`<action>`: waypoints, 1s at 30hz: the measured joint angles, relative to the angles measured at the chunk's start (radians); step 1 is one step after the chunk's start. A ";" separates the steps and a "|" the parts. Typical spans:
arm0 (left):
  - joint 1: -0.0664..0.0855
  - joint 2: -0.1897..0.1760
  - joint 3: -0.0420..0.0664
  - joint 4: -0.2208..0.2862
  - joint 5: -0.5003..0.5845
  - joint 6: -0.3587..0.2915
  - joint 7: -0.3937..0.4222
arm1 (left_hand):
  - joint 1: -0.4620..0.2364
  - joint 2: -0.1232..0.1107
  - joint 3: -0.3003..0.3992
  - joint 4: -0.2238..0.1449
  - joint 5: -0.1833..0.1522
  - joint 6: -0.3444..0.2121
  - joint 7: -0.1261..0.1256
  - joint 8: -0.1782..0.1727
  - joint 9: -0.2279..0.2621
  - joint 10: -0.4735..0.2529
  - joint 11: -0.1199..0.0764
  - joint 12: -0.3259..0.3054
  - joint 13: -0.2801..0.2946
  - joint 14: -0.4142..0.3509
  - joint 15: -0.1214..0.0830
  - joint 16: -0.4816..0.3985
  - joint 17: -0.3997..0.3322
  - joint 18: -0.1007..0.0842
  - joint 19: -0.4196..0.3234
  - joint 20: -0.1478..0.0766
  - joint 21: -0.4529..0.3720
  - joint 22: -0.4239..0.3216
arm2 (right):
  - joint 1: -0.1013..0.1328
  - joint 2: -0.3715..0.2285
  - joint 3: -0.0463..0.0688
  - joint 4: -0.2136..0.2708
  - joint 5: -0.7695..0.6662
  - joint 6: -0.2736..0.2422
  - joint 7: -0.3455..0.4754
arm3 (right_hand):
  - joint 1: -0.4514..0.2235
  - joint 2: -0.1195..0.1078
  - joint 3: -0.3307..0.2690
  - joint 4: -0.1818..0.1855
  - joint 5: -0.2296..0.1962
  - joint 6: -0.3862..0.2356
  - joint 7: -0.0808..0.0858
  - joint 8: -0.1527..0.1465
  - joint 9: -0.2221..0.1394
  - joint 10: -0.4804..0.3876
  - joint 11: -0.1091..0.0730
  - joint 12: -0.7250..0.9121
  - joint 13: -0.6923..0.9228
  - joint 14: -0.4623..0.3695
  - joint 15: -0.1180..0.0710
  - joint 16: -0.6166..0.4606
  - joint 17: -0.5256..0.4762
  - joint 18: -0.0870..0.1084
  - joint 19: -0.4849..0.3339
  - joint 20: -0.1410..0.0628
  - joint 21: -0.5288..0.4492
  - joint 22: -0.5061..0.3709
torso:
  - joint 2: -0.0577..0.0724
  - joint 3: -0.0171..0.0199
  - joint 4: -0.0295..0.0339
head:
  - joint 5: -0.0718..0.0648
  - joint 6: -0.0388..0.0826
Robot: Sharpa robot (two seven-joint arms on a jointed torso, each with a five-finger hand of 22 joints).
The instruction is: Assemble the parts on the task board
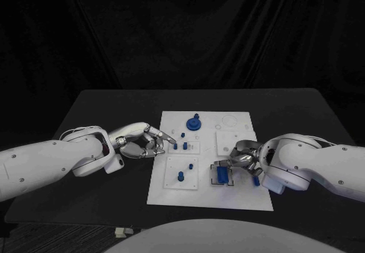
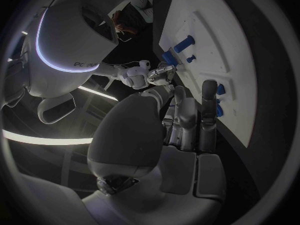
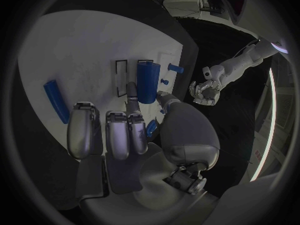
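right silver many-fingered hand (image 1: 242,158) hangs over the near right part of the white plastic task board (image 1: 236,197), its fingers curled downward just beside a dark blue block-shaped part (image 1: 220,175) that sits in a rectangular recess; in the right wrist view the same block (image 3: 147,81) lies just past the fingertips (image 3: 132,92), its long axis running roughly in line with the fingers and away from the palm. whether a fingertip already touches the block i cannot tell, and i cannot tell if a small blue bit (image 3: 152,127) seen between thumb and fingers is pinched or simply lies behind them. a slim blue bar-shaped part (image 1: 256,180) lies on the board right under this wrist, to the hand's outer side, long axis pointing away from the robot. left silver hand (image 1: 144,141) holds nothing, fingers loosely bent, one stretched toward the small blue pegs (image 1: 179,147) standing in the middle panel, close to them though contact is unclear. a round blue gear-like part (image 1: 194,123) stands at the far end, well apart from both hands. as i judge it, the right hand is much the nearer to the block, so any move on it is a short reach forward along the fingers
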State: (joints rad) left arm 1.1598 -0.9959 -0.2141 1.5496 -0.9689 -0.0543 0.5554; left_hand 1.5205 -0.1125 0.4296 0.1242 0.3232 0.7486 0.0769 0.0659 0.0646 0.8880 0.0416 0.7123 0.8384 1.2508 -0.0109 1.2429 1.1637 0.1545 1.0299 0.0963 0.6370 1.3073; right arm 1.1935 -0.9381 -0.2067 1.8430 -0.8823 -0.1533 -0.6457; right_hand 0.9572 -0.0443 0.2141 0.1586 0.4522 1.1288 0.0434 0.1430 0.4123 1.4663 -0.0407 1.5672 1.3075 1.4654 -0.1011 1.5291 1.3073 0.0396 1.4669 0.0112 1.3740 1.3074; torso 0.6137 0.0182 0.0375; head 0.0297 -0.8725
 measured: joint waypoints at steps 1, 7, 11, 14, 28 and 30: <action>0.000 0.000 0.000 0.000 0.000 0.000 0.000 | 0.000 0.000 0.000 0.000 0.000 0.000 0.000 0.000 0.000 0.000 0.000 0.000 0.000 0.000 0.000 0.000 0.000 0.000 0.000 0.000 0.000 0.000 | -0.001 0.000 0.000 0.000 0.000 0.000 0.000 | -0.010 0.004 0.000 0.000 -0.014 0.000 0.000 0.000 -0.001 0.000 0.000 0.000 0.000 0.002 0.002 0.000 0.000 0.000 0.000 0.000 0.000 0.000 | 0.000 0.0000 0.0000 | 0.000 0.000; 0.000 0.000 0.000 0.000 0.000 0.000 0.000 | 0.000 0.000 0.000 0.000 0.000 0.000 0.000 0.000 0.000 0.000 0.000 0.000 -0.001 0.000 0.000 0.000 0.000 0.000 0.000 0.000 0.000 0.000 | -0.004 0.002 0.000 0.001 0.000 0.002 0.001 | -0.044 -0.006 0.071 -0.071 -0.082 0.000 0.000 -0.005 -0.007 -0.003 0.004 0.000 0.000 0.002 0.003 -0.004 0.000 0.000 -0.003 0.004 -0.004 0.000 | 0.000 0.0001 0.0000 | 0.003 0.000; 0.000 0.000 0.000 0.000 0.000 0.001 0.000 | 0.000 0.000 0.000 0.000 0.000 0.000 0.000 0.000 0.000 0.000 0.000 0.000 -0.001 0.000 0.000 0.000 0.000 0.000 0.000 0.000 0.000 0.000 | -0.005 0.003 0.001 0.001 0.000 0.002 0.001 | -0.045 -0.005 0.076 -0.068 -0.094 0.000 0.000 -0.006 -0.009 -0.003 0.004 0.000 0.000 0.001 0.004 -0.013 0.000 0.000 0.000 0.007 -0.013 0.000 | 0.000 0.0002 0.0000 | 0.003 0.000; 0.000 0.000 0.000 0.000 0.000 0.001 0.000 | 0.000 0.000 0.000 0.000 0.000 0.000 0.000 0.000 0.000 0.000 0.000 0.000 -0.001 0.000 0.000 0.000 0.000 0.000 0.000 0.000 0.000 0.000 | -0.005 0.003 0.001 0.000 0.000 0.002 0.001 | -0.046 -0.007 0.076 -0.068 -0.097 0.000 0.000 -0.006 -0.009 -0.003 0.004 0.000 0.000 0.001 0.004 -0.019 0.000 0.000 0.000 0.007 -0.017 0.000 | 0.000 0.0002 0.0002 | 0.003 0.000; 0.000 -0.001 0.000 0.000 0.000 0.001 0.000 | 0.000 0.000 0.000 0.000 0.000 0.000 0.000 0.000 0.000 0.000 0.000 0.000 -0.001 0.000 0.000 0.000 0.000 0.000 0.000 0.000 0.000 0.000 | -0.006 0.005 0.001 -0.003 0.000 0.002 0.002 | -0.074 -0.006 0.083 -0.074 -0.171 0.000 0.000 -0.011 -0.016 -0.002 0.005 0.000 0.000 0.002 0.005 -0.023 0.000 0.000 0.000 0.007 -0.025 0.000 | 0.000 0.0002 0.0005 | 0.004 0.000; 0.000 -0.001 0.000 0.000 0.000 0.001 0.000 | 0.000 0.000 0.000 0.000 0.000 0.000 0.000 0.000 0.000 0.000 0.000 0.000 -0.001 0.000 0.000 0.000 0.000 0.000 0.000 0.000 0.000 0.000 | -0.006 0.005 0.001 -0.003 0.000 0.002 0.002 | -0.074 -0.006 0.077 -0.068 -0.182 0.000 0.000 -0.011 -0.016 -0.002 0.005 0.000 0.000 0.002 0.005 -0.023 0.000 0.000 0.000 0.007 -0.025 0.000 | 0.000 0.0003 0.0005 | 0.005 0.000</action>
State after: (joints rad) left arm 1.1595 -0.9965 -0.2141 1.5494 -0.9689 -0.0530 0.5553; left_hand 1.5205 -0.1125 0.4296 0.1242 0.3230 0.7486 0.0769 0.0659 0.0645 0.8880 0.0416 0.7123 0.8379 1.2507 -0.0109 1.2429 1.1638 0.1544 1.0299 0.0963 0.6370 1.3073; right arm 1.1870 -0.9330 -0.2059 1.8400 -0.8823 -0.1509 -0.6439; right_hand 0.8837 -0.0499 0.2909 0.0902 0.2699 1.1286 0.0436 0.1324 0.3960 1.4646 -0.0354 1.5672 1.3073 1.4669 -0.0961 1.5059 1.3073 0.0393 1.4669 0.0182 1.3489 1.3075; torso 0.6139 0.0185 0.0380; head 0.0344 -0.8725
